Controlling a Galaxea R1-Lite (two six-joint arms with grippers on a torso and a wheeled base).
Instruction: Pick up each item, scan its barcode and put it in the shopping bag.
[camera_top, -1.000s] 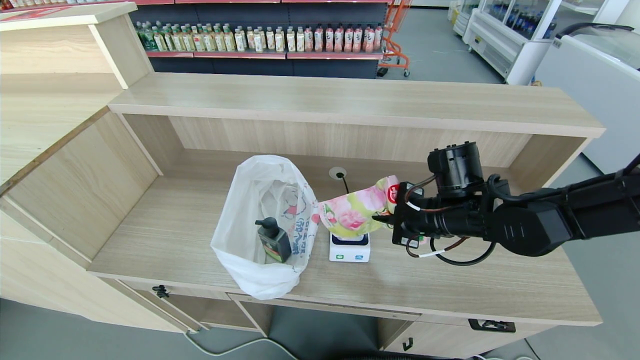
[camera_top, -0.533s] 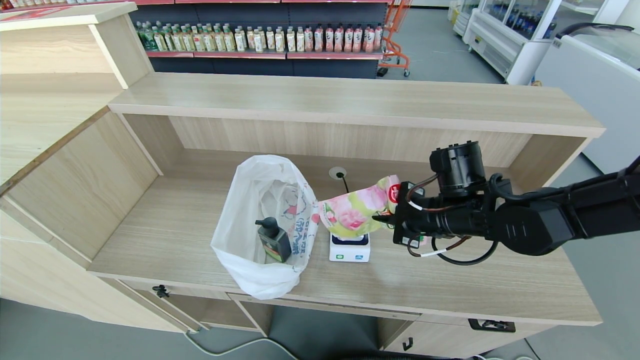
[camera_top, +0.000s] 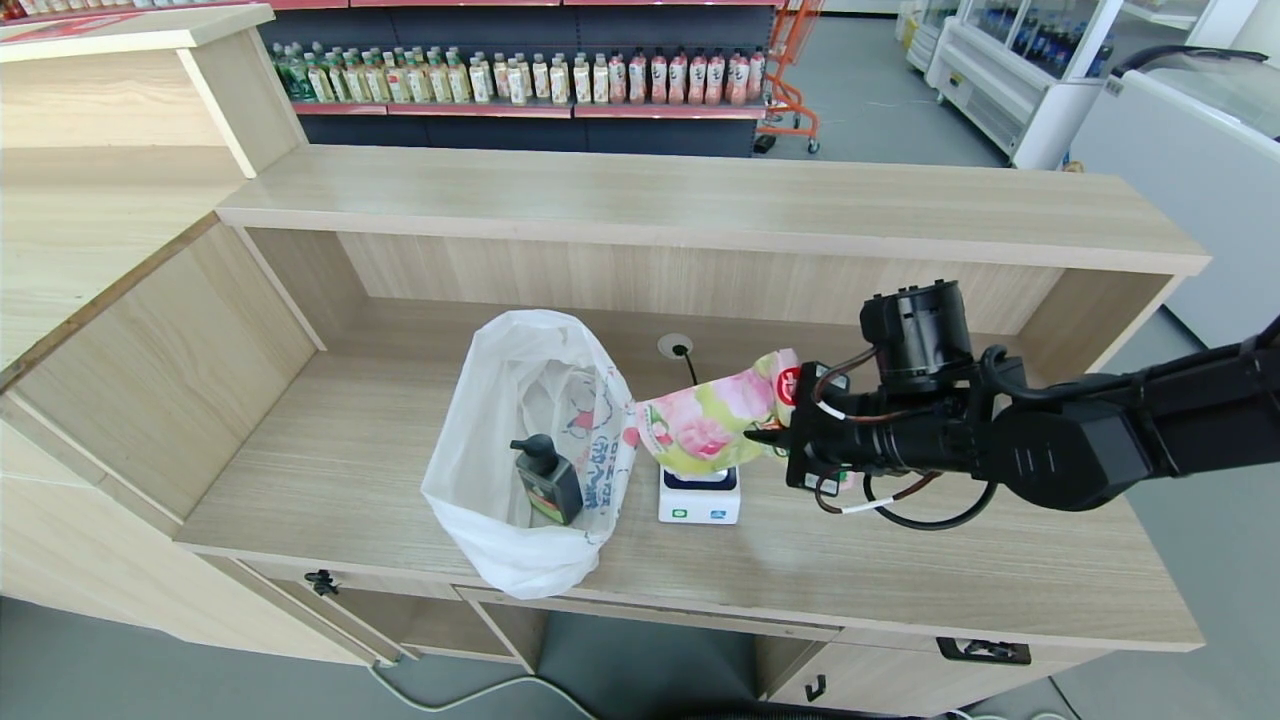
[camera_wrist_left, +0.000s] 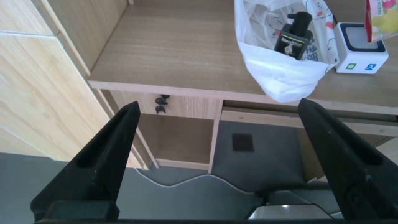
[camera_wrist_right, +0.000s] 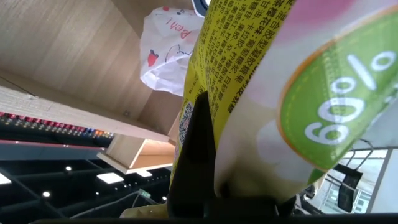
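The right gripper (camera_top: 775, 437) pinches one end of a soft floral pouch (camera_top: 700, 425), holding it level just above the white cube scanner (camera_top: 699, 495) on the wooden counter (camera_top: 900, 570). The right wrist view shows the pouch's glossy yellow back covered in small print, pressed against a black finger (camera_wrist_right: 199, 155). Just beside the scanner, the crinkled white shopping bag (camera_top: 500, 540) stands open with a dark pump bottle (camera_top: 548, 483) upright inside. The left gripper (camera_wrist_left: 219, 109) is held above the height of the counter top, fingers spread wide.
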